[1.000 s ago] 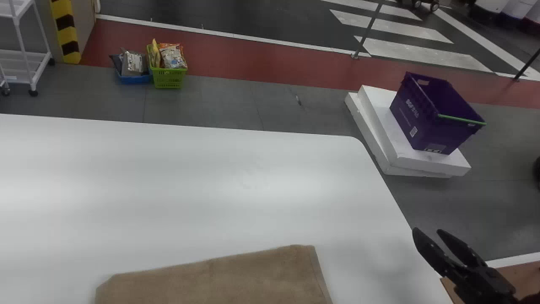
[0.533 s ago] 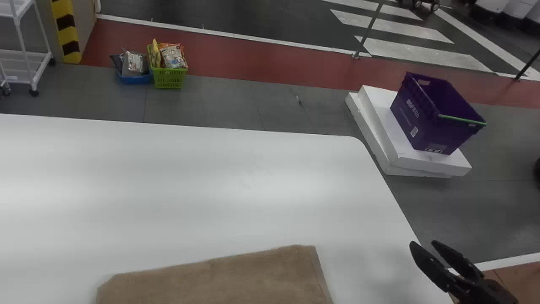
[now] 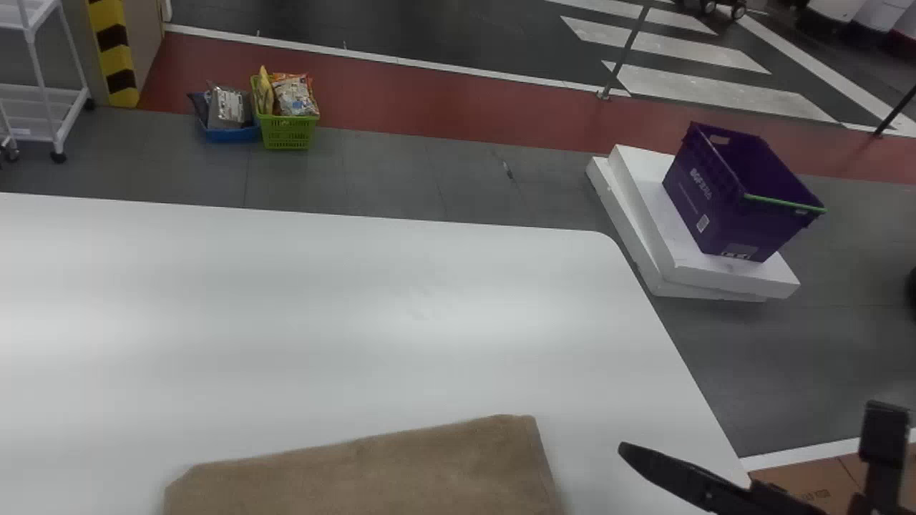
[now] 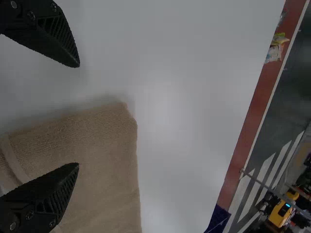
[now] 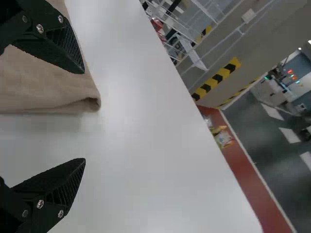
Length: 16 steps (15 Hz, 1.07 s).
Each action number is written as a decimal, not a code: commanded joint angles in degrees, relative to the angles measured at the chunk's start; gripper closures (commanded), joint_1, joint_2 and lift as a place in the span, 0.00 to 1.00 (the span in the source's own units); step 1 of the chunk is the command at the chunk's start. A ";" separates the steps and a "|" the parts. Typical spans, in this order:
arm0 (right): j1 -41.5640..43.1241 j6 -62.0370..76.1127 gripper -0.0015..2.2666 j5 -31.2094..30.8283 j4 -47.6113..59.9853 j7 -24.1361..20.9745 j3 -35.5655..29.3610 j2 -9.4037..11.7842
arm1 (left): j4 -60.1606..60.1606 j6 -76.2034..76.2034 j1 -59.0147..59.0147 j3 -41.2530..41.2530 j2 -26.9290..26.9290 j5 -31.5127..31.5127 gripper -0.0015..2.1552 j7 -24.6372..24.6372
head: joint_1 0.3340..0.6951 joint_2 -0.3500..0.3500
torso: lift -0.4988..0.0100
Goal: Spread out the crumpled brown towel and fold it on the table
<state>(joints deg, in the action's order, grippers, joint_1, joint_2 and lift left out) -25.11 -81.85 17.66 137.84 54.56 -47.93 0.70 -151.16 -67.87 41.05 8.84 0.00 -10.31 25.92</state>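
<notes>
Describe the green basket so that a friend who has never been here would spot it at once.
Past the far edge of the white table, find the broad red strip. Near its left end sits the basket, heaped with bags. It is lime green, while the container just left of it is blue.

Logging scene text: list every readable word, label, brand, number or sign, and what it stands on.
Nothing quotable:
Purple crate, side lettering: too blurred to read.
Its white label and lower sticker: too small.
Packets in green basket: too small.
Brown surface past table's right edge, small marking: too blurred.
Brown towel: no print seen.
</notes>
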 commanded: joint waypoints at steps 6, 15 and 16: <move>14.48 -8.23 0.09 -15.46 3.75 0.02 10.58 -0.75 | 1.75 5.16 -0.45 0.30 0.15 0.29 0.04 0.53 | 1.00 0.07 | 0.73; 14.57 -8.23 0.09 -15.73 3.75 0.19 12.69 2.20 | 13.53 36.62 -1.94 0.30 0.15 -1.82 0.04 -0.26 | 1.00 0.20 | 0.73; 14.22 -8.23 0.09 -15.73 3.75 0.28 12.69 2.72 | 14.84 40.14 -1.94 0.30 0.15 -2.17 0.04 -0.96 | 1.00 0.20 | 0.73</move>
<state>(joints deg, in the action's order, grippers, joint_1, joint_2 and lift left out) -10.37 -88.56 1.93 141.56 54.84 -35.28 2.66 -138.23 -32.63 39.13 9.14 0.00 -11.95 25.29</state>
